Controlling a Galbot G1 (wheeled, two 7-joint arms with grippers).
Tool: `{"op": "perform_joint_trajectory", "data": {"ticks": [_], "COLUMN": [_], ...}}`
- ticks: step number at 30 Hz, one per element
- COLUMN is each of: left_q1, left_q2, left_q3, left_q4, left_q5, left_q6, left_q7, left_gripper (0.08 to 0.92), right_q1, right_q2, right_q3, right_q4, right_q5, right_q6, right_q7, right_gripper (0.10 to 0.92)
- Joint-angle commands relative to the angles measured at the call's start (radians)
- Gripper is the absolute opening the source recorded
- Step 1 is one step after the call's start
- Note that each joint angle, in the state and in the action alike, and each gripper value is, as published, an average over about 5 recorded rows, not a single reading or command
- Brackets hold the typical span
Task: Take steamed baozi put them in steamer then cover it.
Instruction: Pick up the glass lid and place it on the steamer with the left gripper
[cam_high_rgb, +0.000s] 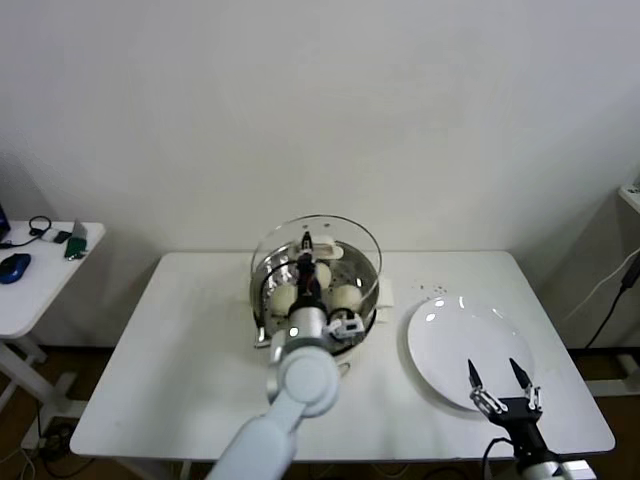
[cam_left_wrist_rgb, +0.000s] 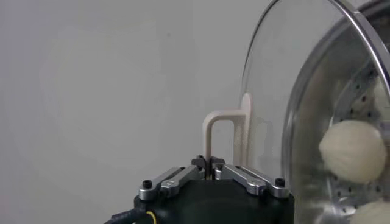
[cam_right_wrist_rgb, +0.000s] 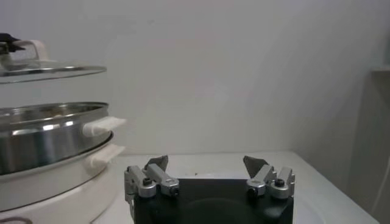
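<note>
While left gripper (cam_high_rgb: 306, 243) jaws clamp the cover (cam_high_rgb: 318, 252) handle above the steamer (cam_high_rgb: 366, 290) — baozi (cam_high_rgb: 347, 297) partly hidden, right gripper (cam_high_rgb: 500, 379) jaws apart.

The head camera looks forward and down from high up, with the whole white table (cam_high_rgb: 200, 350) in front of it. The left wrist camera sits right behind the left gripper (cam_left_wrist_rgb: 210, 163), very close to the cover (cam_left_wrist_rgb: 286, 91) and the steamer (cam_left_wrist_rgb: 317, 109). The right wrist camera sits low behind the right gripper (cam_right_wrist_rgb: 207, 165), looking sideways across the table. All 3 views share the steamer and cover.
</note>
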Motion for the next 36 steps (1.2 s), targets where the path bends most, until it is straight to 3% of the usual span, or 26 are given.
{"op": "perform_joint_trajectory", "data": {"ticks": [1, 13, 36], "left_q1": [0.081, 0.135, 0.092], "left_q2": [-0.132, -0.117, -0.111], "left_q3": [0.003, -0.050, -0.057], "left_q4": [0.073, 0.091, 0.124], "left_q5": [0.146, 0.169, 0.129], "left_q6": [-0.008, -0.016, -0.013], "left_q7": [-0.015, -0.042, -0.075], "left_gripper": [0.134, 0.134, 0.134], "right_q1": [-0.003, -0.002, -0.014], "right_q2": [-0.004, -0.011, -0.016], "right_q3": [0.005, 0.011, 0.022], "right_q4": [-0.006, -0.008, -0.006], "right_q5": [0.009, 0.018, 0.018], "right_q6": [0.003, 0.006, 0.008], "right_q7": [-0.005, -0.006, -0.015], "right_gripper": [0.823, 0.823, 0.823]}}
